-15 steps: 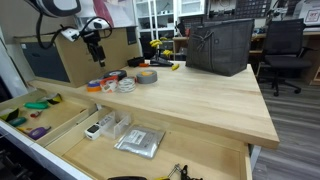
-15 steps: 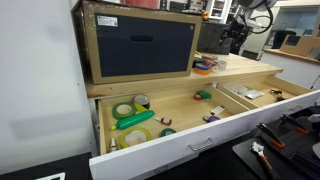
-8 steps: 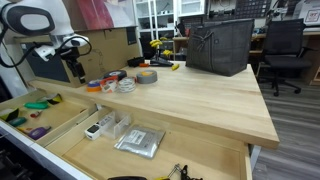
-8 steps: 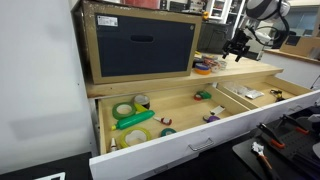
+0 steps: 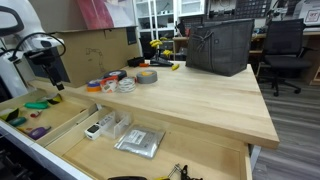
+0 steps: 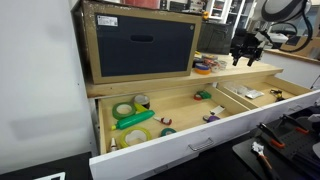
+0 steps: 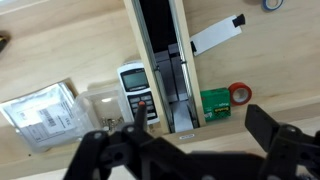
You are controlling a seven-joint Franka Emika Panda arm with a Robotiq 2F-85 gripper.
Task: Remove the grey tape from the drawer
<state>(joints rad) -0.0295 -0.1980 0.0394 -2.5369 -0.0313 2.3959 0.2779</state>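
The grey tape (image 5: 147,76) is a thick dull grey roll lying flat on the light-wood bench top, behind the orange and blue rolls (image 5: 98,84) and a pale roll (image 5: 125,86). The drawer (image 5: 195,152) stands pulled out below the bench; its white front shows in an exterior view (image 6: 200,142). My gripper (image 5: 50,74) hangs over the drawer's far end, away from the grey tape, and also shows in an exterior view (image 6: 245,56). In the wrist view the gripper (image 7: 200,140) is open and empty above a wooden divider (image 7: 190,60).
The drawer holds a small keypad device (image 7: 133,88), a green box (image 7: 214,102), a red tape roll (image 7: 240,93), a plastic bag (image 7: 40,112) and, at one end, pale and green rolls (image 6: 123,110). A dark basket (image 5: 220,45) and a large box (image 6: 140,45) stand on the bench.
My gripper has moved off the bench top, away from the tape rolls, sideways and down to a spot over the open drawer. The rolls on the bench have not moved.
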